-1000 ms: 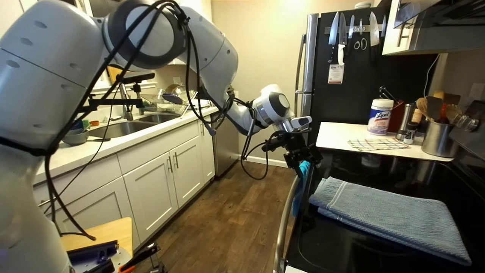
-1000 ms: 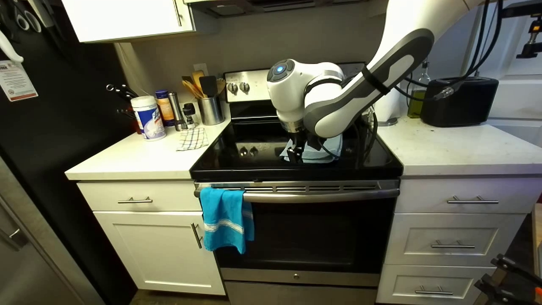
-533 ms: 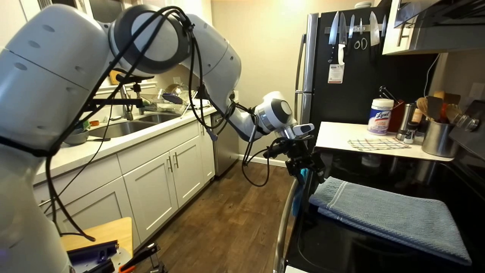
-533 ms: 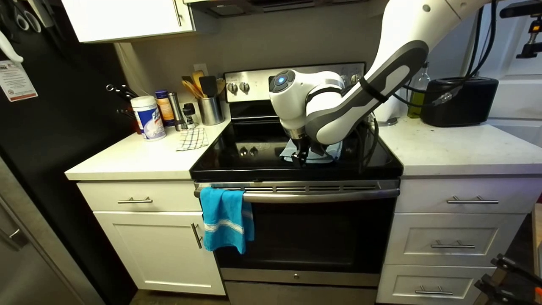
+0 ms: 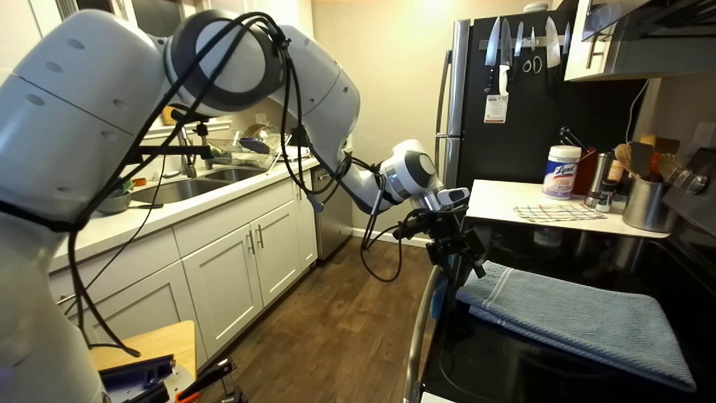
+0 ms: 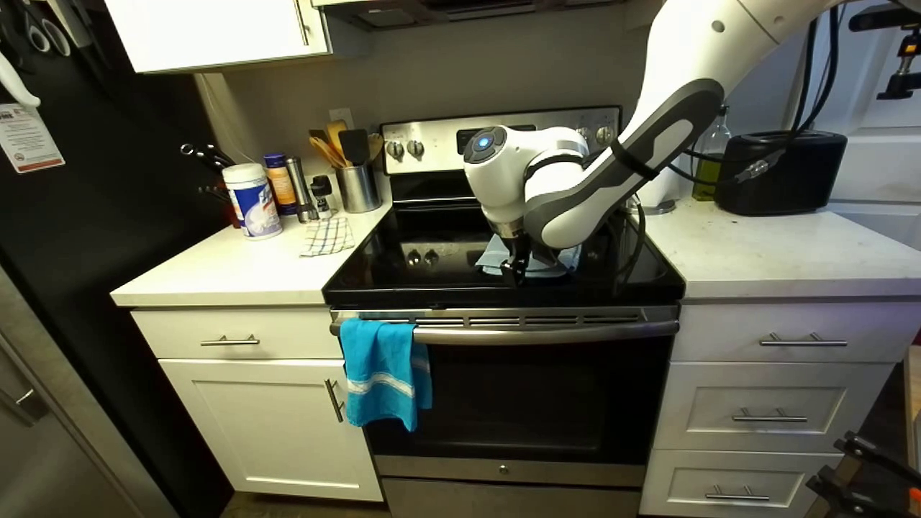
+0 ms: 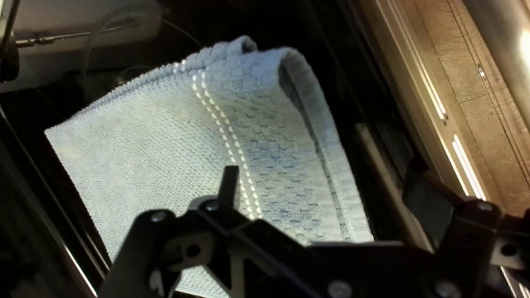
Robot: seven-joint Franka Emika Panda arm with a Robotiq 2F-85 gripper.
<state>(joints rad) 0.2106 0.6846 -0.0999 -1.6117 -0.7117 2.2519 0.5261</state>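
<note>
Folded blue towel (image 5: 582,324) lies on the stovetop (image 5: 503,364), striped end nearest the gripper (image 7: 325,182). Jaws stand wide apart, empty; in the wrist view one finger (image 7: 229,184) overlaps the towel, the other clears its edge. Pinching low and square should gather the layers evenly.

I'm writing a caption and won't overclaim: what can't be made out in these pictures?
Contact between the fingers and the folded towel: unclear in the wrist view, where one covers the cloth behind it.
Stovetop beneath the towel: covered by cloth in every view.
Fine print on the fridge tag: too small in both exterior views.
Lower end of the arm: cut off by the edges of both exterior views.
</note>
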